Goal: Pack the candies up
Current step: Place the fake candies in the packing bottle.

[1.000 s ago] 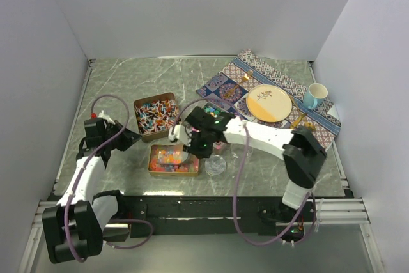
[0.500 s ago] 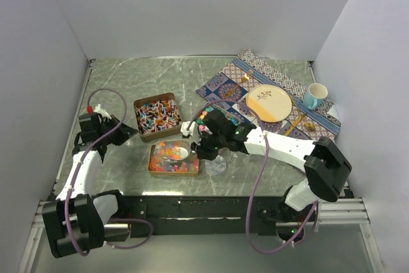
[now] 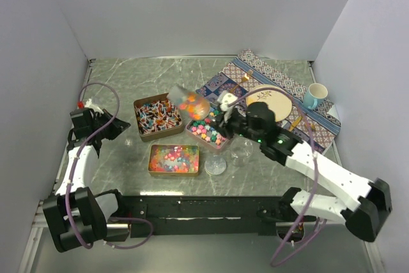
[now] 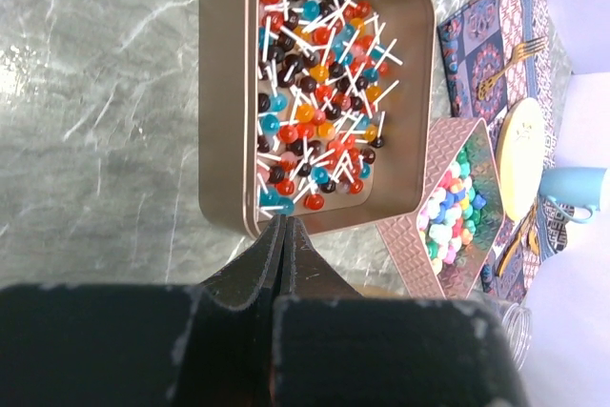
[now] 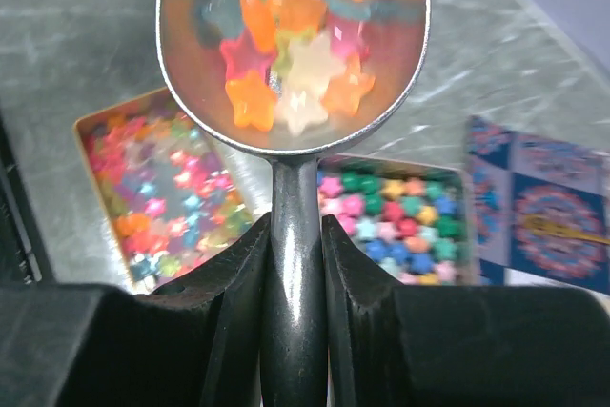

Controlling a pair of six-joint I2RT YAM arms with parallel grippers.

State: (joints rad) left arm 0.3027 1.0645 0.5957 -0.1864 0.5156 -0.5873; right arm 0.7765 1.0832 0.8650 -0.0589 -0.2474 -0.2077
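Glossy star-shaped candies (image 5: 291,73) (orange, pink, cream)

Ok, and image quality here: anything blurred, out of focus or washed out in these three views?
Right wrist: the scoop and its star candies are fairly sharp; the pastel pieces behind are blurred by motion. Top external: evenly lit and crisp, except the smeared scoop. Left wrist: lollipops sharp, left gripper nearly black, little detail.

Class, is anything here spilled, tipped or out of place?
Nothing stands out. Sweets lie inside the copper-coloured lollipop tin, star-sweet tin and pastel-sweet tin; none show loose on the marble table. The right gripper clamps a clear scoop of star sweets.
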